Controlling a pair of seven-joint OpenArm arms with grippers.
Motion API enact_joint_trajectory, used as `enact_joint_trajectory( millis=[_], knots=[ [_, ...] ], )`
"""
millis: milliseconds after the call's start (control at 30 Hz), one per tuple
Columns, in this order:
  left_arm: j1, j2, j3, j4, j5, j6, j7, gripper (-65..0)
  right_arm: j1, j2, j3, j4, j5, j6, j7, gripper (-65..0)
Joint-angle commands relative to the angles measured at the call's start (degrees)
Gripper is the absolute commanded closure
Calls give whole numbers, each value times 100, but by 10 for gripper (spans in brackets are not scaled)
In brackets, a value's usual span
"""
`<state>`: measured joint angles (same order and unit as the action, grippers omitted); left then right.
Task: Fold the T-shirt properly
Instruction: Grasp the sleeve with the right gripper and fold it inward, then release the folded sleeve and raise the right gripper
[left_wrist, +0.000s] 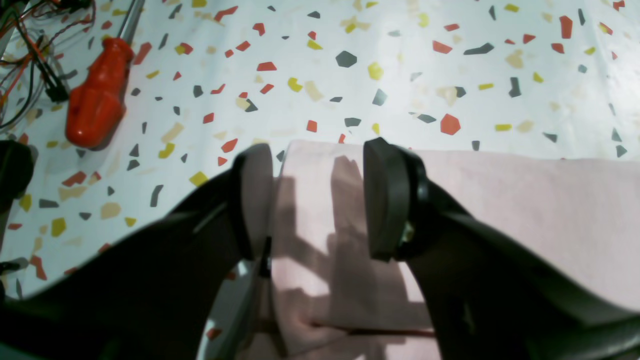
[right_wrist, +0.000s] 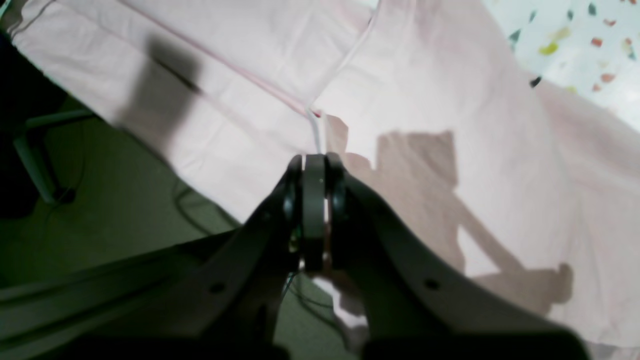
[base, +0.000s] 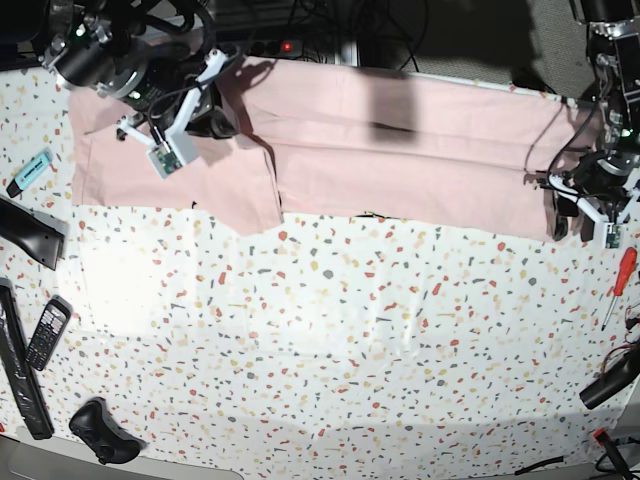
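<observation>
1. The T-shirt (base: 400, 150) lies along the far edge of the terrazzo-patterned table (base: 330, 350), spread as a long pink band with its plain side up — no lettering shows.
2. Done so far, by the look of it: the cloth is doubled lengthwise, with a straight fold line running across its middle, and near the right arm a sleeve flap (base: 245, 185) overlaps the body.
3. The right gripper (right_wrist: 315, 165) is clenched on a ridge of the fabric at a seam, part of the cloth hanging past the table edge.
4. The left gripper (left_wrist: 312, 200) stands released, jaws wide apart over the shirt's end corner, holding nothing; an orange screwdriver (left_wrist: 100, 100) lies close to it.
5. Left to do, I judge: the crosswise folds — the band is far too long to count as a neat packet.
</observation>
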<state>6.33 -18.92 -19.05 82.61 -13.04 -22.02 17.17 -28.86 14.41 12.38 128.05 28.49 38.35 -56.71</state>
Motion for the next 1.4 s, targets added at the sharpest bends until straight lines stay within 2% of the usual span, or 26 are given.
enact_joint_trajectory(
  millis=[0, 267, 433, 467, 567, 633, 767, 900, 1033, 1167, 1367],
  knots=[
    [-61, -96, -37, 101, -48, 15, -133, -279, -7, 37, 15, 120, 151, 72, 87, 0],
    [-61, -96, -37, 101, -48, 15, -131, -279, -50, 37, -616, 120, 321, 165, -35, 0],
    [-61, -96, -37, 101, -48, 15, -133, -279, -48, 37, -940, 118, 323, 165, 181, 0],
    [-61, -96, -37, 101, -48, 15, -131, -279, -48, 37, -990, 118, 323, 165, 175, -17],
    [-61, -96, -37, 101, -48, 15, -131, -279, -48, 37, -1064, 116, 326, 165, 79, -168],
    [-61, -96, -37, 101, -48, 15, -131, -279, -48, 37, -1064, 116, 328, 165, 0, -226],
    [-61, -96, -37, 101, -48, 15, -131, -279, -46, 39, -1047, 118, 326, 165, -13, -231],
    [-63, -96, -37, 101, -48, 15, -133, -279, 144, 37, -868, 118, 256, 165, 238, -231],
    [-61, -96, -37, 101, -48, 15, -131, -279, 697, 37, -527, 17, -586, -334, 328, -231],
    [-61, -96, -37, 101, -48, 15, -59, -279, 1152, 52, -339, -297, -691, -350, 116, -231],
    [-59, -96, -37, 101, -48, 15, 101, -279, 1191, 63, -332, -778, -1182, -391, 177, -230]
  ],
)
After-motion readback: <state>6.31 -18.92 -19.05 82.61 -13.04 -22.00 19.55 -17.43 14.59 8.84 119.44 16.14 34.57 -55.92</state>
